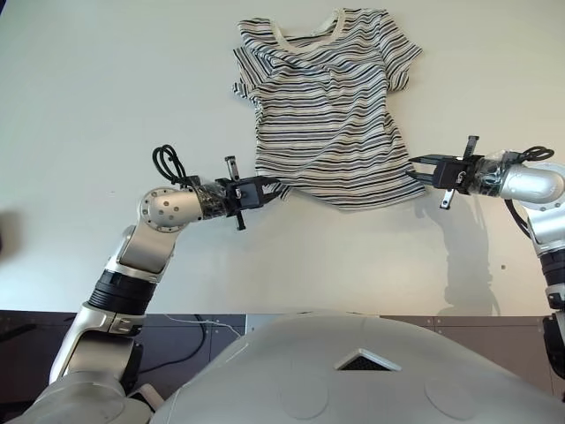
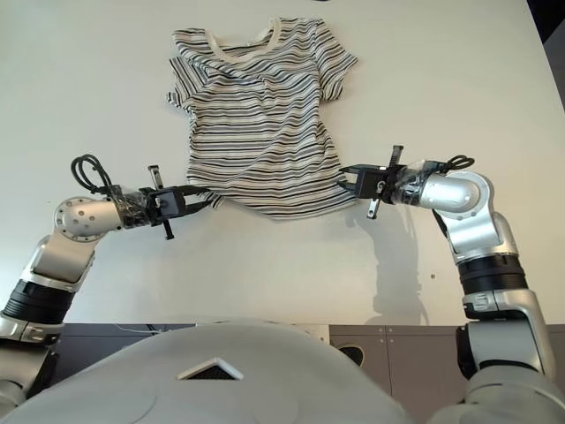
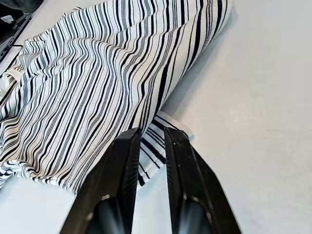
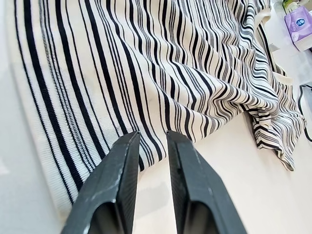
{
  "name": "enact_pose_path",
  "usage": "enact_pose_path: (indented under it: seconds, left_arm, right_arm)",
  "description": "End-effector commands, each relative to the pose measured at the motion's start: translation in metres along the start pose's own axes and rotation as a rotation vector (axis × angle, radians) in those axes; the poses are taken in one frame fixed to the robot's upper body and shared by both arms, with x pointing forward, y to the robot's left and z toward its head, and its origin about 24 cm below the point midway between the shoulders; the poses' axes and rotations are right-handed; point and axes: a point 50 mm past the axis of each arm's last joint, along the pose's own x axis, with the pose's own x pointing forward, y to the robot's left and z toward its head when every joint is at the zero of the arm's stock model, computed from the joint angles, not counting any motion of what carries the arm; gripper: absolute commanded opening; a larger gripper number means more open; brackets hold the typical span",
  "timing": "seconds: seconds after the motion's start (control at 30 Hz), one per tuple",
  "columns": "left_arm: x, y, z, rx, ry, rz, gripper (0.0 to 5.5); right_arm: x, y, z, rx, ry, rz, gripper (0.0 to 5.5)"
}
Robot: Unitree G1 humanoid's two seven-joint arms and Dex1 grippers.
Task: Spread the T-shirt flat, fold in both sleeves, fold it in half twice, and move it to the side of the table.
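Extending inward from either side, both arms lie low over the white surface (image 1: 88,106), forearms pointed toward each other. The left end effector (image 1: 265,187) is slightly open at the near left hem corner of the striped T-shirt (image 1: 327,115). The right end effector (image 1: 417,166) is likewise slightly open at the near right hem corner. The garment lies rumpled mid-surface, long axis running away from the robot, hem nearest, collar (image 1: 305,37) farthest, sleeves out sideways.

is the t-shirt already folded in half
No, the T-shirt lies opened out at full length on the table, with both sleeves sticking out to the sides.
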Motion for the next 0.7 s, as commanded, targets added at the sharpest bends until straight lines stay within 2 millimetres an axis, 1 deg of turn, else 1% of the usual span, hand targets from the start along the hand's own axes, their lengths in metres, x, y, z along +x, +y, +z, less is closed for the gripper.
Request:
enact_pose_path:
  seconds: [0.03,0.1,0.17,0.33,0.4,0.47,0.53,0.6,0.7]
  left_arm:
    - [0.009,0.006,-0.001,0.057,0.017,0.012,0.86]
    - [0.01,0.012,-0.001,0.059,0.018,0.037,0.86]
    - [0.011,0.014,-0.001,0.063,0.023,0.041,0.86]
    - [0.011,0.003,-0.017,0.099,0.112,-0.035,0.86]
    - [0.005,-0.009,-0.026,0.151,0.162,-0.109,0.86]
    - [-0.006,-0.02,-0.038,0.222,0.216,-0.192,0.86]
    - [-0.016,-0.023,-0.046,0.273,0.247,-0.239,0.86]
    - [-0.025,-0.024,-0.046,0.299,0.242,-0.264,0.86]
    - [-0.04,-0.025,-0.039,0.327,0.197,-0.317,0.86]
  right_arm:
    - [0.006,-0.001,0.003,-0.011,-0.006,-0.011,0.99]
    - [0.006,0.003,0.002,-0.013,0.0,-0.005,0.99]
    - [0.007,0.007,0.0,-0.016,0.008,0.001,0.99]
    - [0.009,0.01,-0.001,-0.031,0.024,0.015,0.99]
    - [0.007,0.014,-0.007,-0.044,0.061,0.048,0.99]
    - [0.004,0.019,-0.012,-0.059,0.088,0.075,0.99]
    - [0.003,0.019,-0.009,-0.049,0.067,0.074,0.99]
    - [0.002,0.019,-0.005,-0.04,0.046,0.08,0.99]
    - [-0.001,0.024,-0.007,-0.046,0.063,0.124,0.99]
